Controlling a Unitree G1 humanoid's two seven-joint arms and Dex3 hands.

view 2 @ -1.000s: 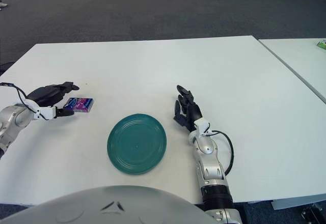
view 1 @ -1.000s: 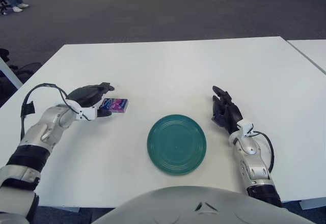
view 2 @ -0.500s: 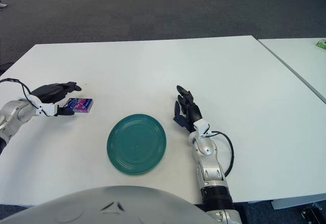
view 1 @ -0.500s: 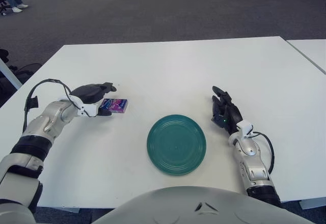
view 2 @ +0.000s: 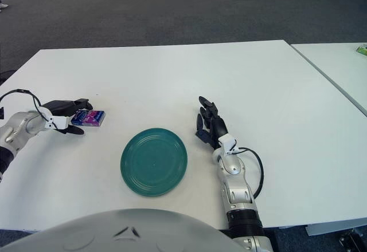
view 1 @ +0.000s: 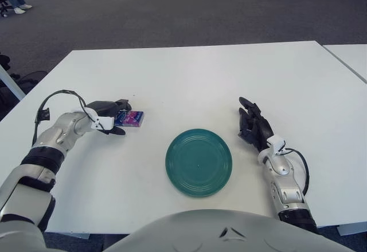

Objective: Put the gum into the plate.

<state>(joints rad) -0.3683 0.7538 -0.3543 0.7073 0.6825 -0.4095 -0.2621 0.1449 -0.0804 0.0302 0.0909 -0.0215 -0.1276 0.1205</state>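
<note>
The gum (view 1: 129, 118), a small flat purple-and-blue packet, lies on the white table (view 1: 189, 74), well left of the green plate (view 1: 199, 161) and apart from it. By its look it is judged light and stiff, probably a thin card or foil box with a slick printed skin; it should slide easily under a sideways nudge and tip little. A pinch across the two long edges, thumb beneath one side and fingers over the top, is judged the safest hold, since the flat faces offer little to grip from above.

The left hand (view 1: 108, 114) is seen at the packet's left end, fingers closing round it: upper fingers over the far corner, thumb low in front. Contact looks likely, but a firm grasp cannot be confirmed; the packet is not lifted. The right hand (view 1: 253, 126) shows just right of the plate, fingers loosely extended, holding nothing.

Compared with one second ago, the left hand is lower and nearer the packet, its fingers drawn down over the end rather than arched above. Packet, plate and right hand are unchanged.
</note>
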